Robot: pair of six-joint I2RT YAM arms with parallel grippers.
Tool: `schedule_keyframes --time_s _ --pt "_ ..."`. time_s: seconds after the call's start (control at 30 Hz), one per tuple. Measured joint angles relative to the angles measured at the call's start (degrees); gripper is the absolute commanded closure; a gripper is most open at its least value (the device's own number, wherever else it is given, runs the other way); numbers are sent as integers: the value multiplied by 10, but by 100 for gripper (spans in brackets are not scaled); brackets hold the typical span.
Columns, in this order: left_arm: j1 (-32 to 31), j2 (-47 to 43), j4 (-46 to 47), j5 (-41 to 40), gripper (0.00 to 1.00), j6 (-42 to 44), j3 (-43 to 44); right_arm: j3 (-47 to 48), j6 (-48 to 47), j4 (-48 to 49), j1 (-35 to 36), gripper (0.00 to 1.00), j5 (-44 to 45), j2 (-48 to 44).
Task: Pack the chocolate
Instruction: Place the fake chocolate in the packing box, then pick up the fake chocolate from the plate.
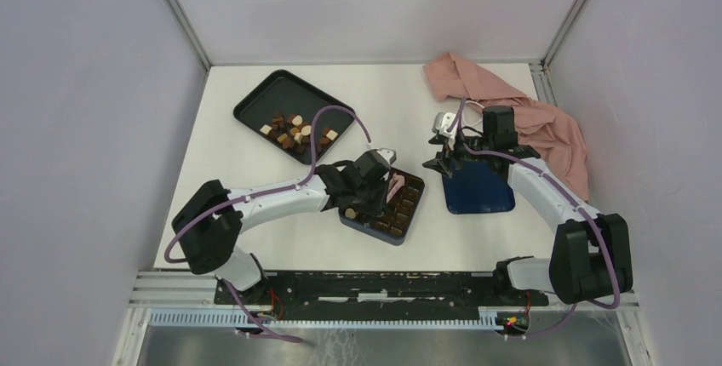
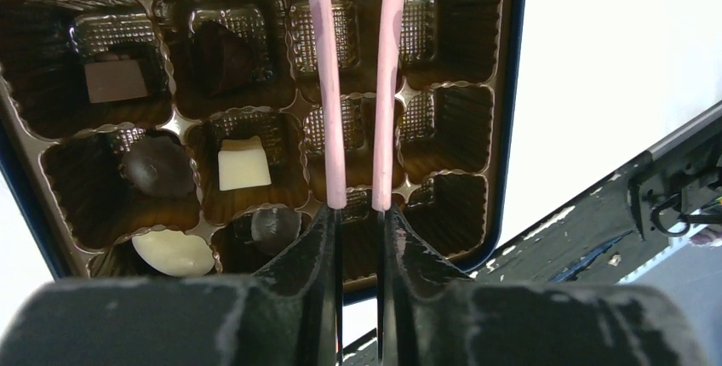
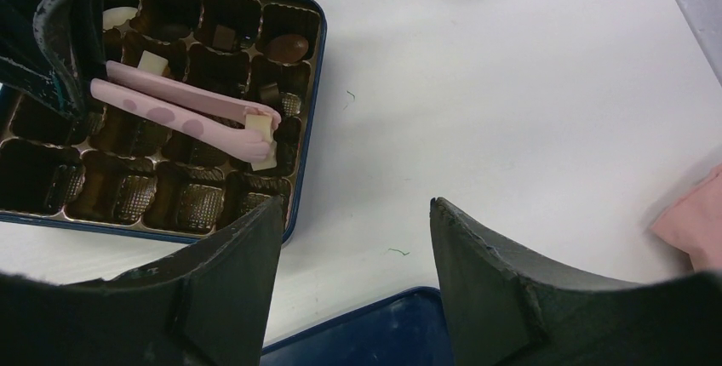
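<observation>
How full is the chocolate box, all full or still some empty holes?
Partly full. The chocolate box holds some chocolates, but several of its cups along one edge are empty.

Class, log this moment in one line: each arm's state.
left gripper: jaws shut on pink tongs | white chocolate: between tong tips, over box | right gripper: jaws open, empty

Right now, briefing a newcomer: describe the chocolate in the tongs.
Find the dark blue box with the gold grid. Pink tongs, held by the left end effector, reach across it. The cream-white square pinched between their tips is it; neighbours lie in compartments.
</observation>
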Motion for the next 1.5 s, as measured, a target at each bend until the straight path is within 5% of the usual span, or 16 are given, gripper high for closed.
schedule_keyframes --time_s 0.27,0.7,1.07,1.23,1.5 --pt "-6 19 -12 -14 59 0 19 0 1 0 0 30 0 0" --pt "-8 12 -15 -14 61 0 25 0 4 0 0 30 0 0" --pt "1 -87 -20 -37 62 0 25 0 4 0 0 30 -1 0" --pt "70 -115 -47 -36 62 9 24 0 4 0 0 30 -2 0" --pt "291 -164 -95 12 62 72 39 0 4 0 0 30 -3 0"
